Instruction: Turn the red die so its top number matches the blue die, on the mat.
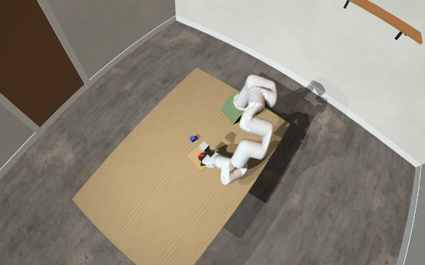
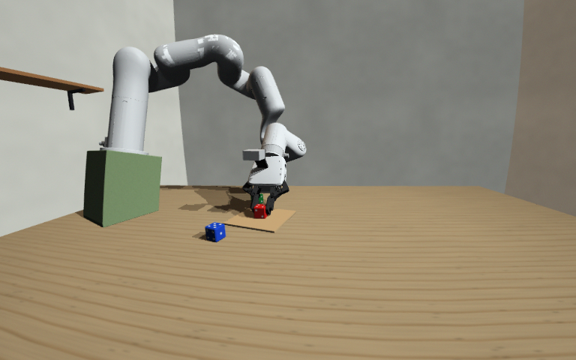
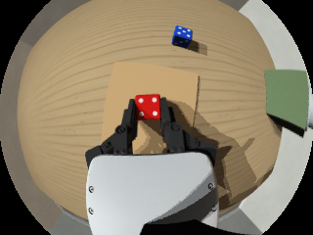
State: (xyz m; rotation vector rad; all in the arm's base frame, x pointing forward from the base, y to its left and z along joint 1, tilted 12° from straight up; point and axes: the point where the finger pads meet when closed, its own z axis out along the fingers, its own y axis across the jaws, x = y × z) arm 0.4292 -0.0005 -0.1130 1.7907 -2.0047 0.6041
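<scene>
Closest in exterior view: small blue cube die with white pips (image 2: pixel 215 232), flat on the light wooden plank worktop (image 2: pixel 340 275), off the mat, well apart from the end effector. Top face reads five pips in wrist view (image 3: pixel 183 35); side faces carry pips too, counts too small to call.

Next back: thin tan cardboard-coloured square mat (image 2: pixel 276 221), flat on worktop. Small red cube die with white pips (image 2: pixel 259 211) sitting on mat, fully inside its edges per wrist view (image 3: pixel 148 106), roughly mid-mat. Lies flat, top face showing four white pips, one per corner. Glossy red, edges square to the finger line. Top view confirms red die (image 1: pixel 200 155) on mat, blue die (image 1: pixel 192 138) just off the mat's far corner.

Black two-finger end effector (image 2: pixel 265 204) slanting down to red die, fingers straddling it left and right. Narrowed in on the die; contact or a sliver of gap at the pads: cannot tell.

Small green object (image 2: pixel 260 197) visible between the finger links just behind the red die, mostly hidden, shape unclear.

Farther back: white six-joint arm (image 2: pixel 259 91) arching up and over to a green box pedestal (image 2: pixel 121 187) at worktop's rear-left edge.
</scene>
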